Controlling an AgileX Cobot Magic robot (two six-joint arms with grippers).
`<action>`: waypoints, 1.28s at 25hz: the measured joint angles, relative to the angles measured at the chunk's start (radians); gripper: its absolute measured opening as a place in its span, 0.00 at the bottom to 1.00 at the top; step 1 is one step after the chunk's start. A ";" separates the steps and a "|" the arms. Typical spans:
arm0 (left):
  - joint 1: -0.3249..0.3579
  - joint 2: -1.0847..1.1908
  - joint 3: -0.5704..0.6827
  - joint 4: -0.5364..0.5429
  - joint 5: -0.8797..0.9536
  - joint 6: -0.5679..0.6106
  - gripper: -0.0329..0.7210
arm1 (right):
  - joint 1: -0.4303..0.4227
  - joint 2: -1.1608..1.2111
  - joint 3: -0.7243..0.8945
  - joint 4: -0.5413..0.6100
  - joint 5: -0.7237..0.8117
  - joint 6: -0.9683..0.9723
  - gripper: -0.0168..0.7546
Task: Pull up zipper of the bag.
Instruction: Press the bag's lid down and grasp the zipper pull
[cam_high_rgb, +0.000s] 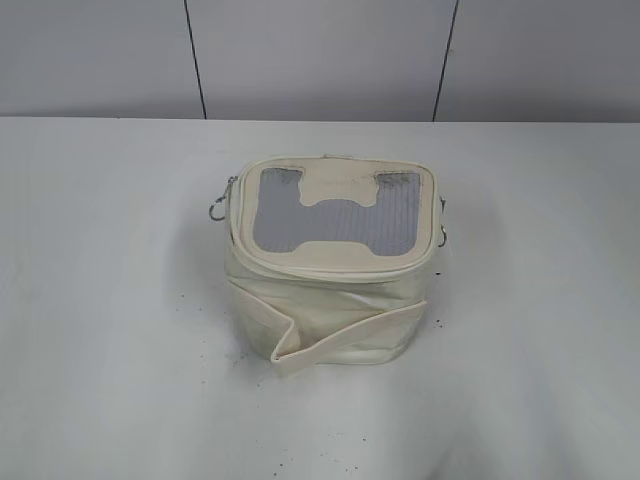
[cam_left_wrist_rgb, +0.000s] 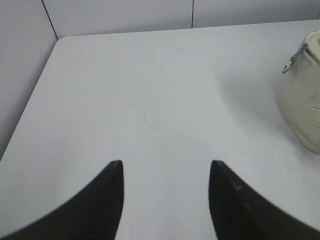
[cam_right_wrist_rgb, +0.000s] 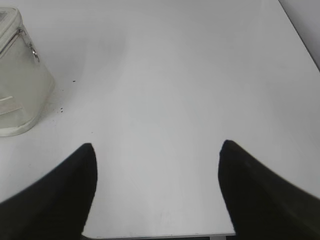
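- One bag (cam_high_rgb: 335, 265) stands upright at the middle of the exterior frame, on a white counter (cam_high_rgb: 110, 330).
- Its top panel faces the camera at a slant: a cream panel with a grey ribbed bone-shaped window (cam_high_rgb: 338, 190) across it.
- The zipper (cam_high_rgb: 330, 262) runs as a cream track around the rim of that top panel; along the front edge it looks shut, though the far side cannot be judged.
- A silver ring pull (cam_high_rgb: 219, 206) hangs at the bag's upper-left corner, clear of the counter; a second small metal piece shows at the right edge, too small to make out.
- A flat cream strap (cam_high_rgb: 345, 338) crosses the lower front of the bag, its left end folded out in a point.
- Dark specks dot the counter just beside the bag's base.
- Neither arm shows in the exterior frame.
- In the left wrist frame, the left gripper (cam_left_wrist_rgb: 166, 167) hangs above bare counter, jaws apart with nothing between them; the bag sits at the right edge of the frame, well apart from them, the ring pull dangling at its upper corner.
- In the right wrist frame, the right gripper (cam_right_wrist_rgb: 157, 150) has its jaws wide apart over bare counter; the bag sits at the upper left of the frame, well apart from them.
- Grey wall panels (cam_high_rgb: 320, 55) with two dark seams fill the top of the exterior frame.
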 joint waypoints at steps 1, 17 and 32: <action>0.000 0.000 0.000 0.000 0.000 0.000 0.60 | 0.000 0.000 0.000 0.000 0.000 0.000 0.78; 0.000 0.000 0.000 0.000 0.000 0.000 0.60 | 0.000 0.000 0.000 0.000 0.000 0.000 0.78; 0.000 0.000 0.000 0.000 0.000 0.000 0.60 | 0.000 0.000 0.000 0.000 0.000 0.000 0.78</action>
